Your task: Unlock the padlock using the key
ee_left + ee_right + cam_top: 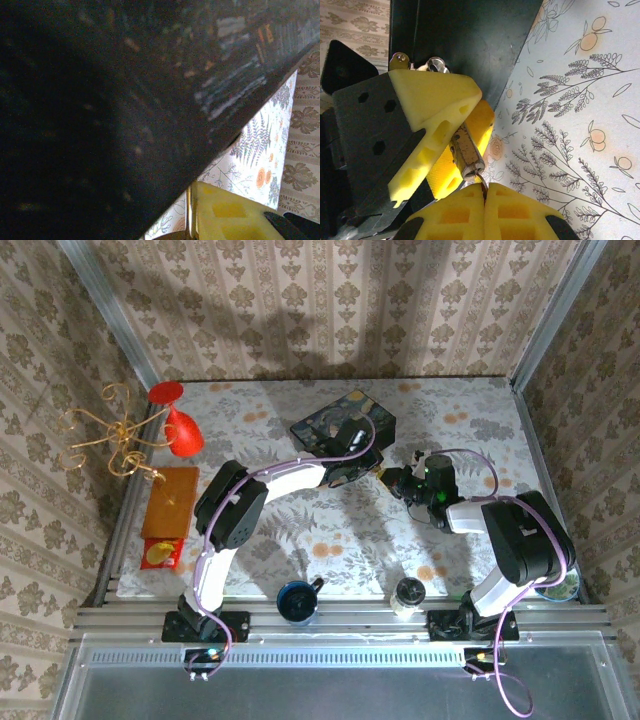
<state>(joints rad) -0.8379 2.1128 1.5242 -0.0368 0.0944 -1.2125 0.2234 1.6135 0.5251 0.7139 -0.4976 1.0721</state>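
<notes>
The small brass padlock [468, 150] is clamped between the yellow foam fingers of my left gripper [466, 129], just in front of the dark blue box [470, 40]. The key [483, 186] sticks into the padlock's lower end, and my right gripper [484, 197] is shut on it with its pads pressed together. Seen from above, the left gripper [372, 470] and right gripper [396, 481] meet tip to tip beside the box [340, 420]. In the left wrist view the box's dark side [110, 110] is very close, with one yellow pad [230, 215] at the bottom. The shackle shows above the left fingers.
The box's brass-coloured clasp [436, 64] sits above the left fingers. A red glass [180, 425], a gold wire stand [105, 435] and a wooden block [170, 502] are at the left. A dark blue cup [297, 602] and a small jar [409, 593] stand at the near edge.
</notes>
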